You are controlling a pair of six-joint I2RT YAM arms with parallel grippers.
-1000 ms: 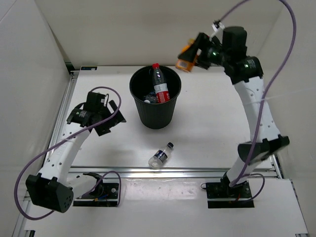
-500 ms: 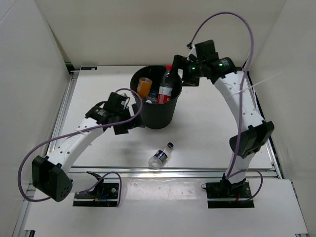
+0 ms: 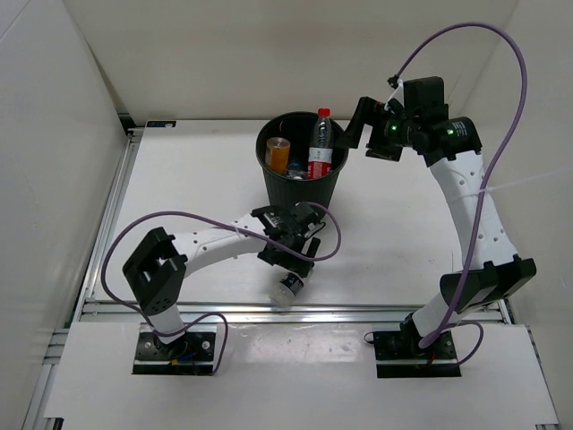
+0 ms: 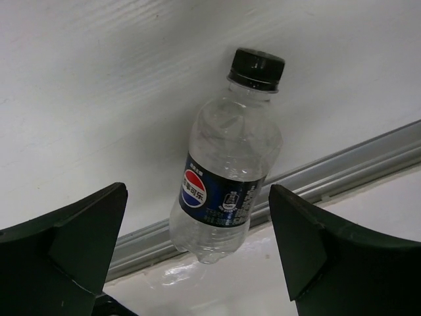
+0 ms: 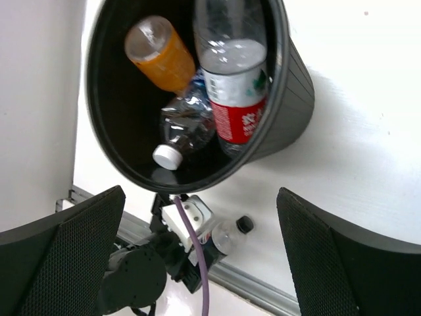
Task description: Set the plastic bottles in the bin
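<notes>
Black bin (image 3: 303,193), dark-label bottle (image 4: 227,184) outside.
It lies by the near rail (image 3: 385,310) of the surface (image 3: 385,233), between the spread, empty jaws of the newly arrived left claw (image 3: 291,253); right claw (image 3: 356,133) gapes empty, its orange bottle (image 3: 277,154) now binned.

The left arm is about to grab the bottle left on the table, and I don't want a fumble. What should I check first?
1. Left hand open: ok.
2. Pepsi bottle lying between its fingers: ok.
3. Bottle's base free of the front rail: cannot tell.
4. Right hand open, holding nothing: ok.
5. Right hand off to the side of the bin's mouth: ok.
6. Bin upright: ok.
</notes>
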